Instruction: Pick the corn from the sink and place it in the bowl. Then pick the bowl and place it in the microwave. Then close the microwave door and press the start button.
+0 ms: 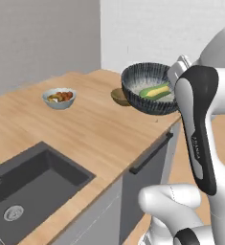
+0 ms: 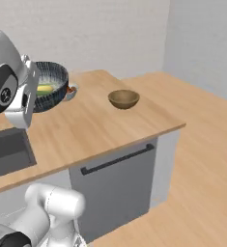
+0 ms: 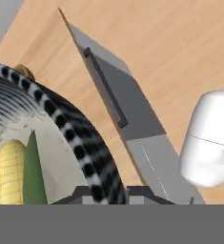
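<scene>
Gripping the bowl (image 1: 147, 88) by its rim, the gripper (image 3: 103, 194) has its fingers (image 3: 83, 191) pinched narrow on either side of the striped wall at 6 o'clock in the hand view, and the bowl hangs tilted, lifted off the counter (image 1: 95, 124). Corn (image 1: 155, 91) lies inside the bowl, yellow cob with green husk. Sink (image 1: 35, 186) sits at 7 o'clock in the left base view; a wooden bowl (image 2: 123, 99) rests on the counter near centre in the right base view.
</scene>
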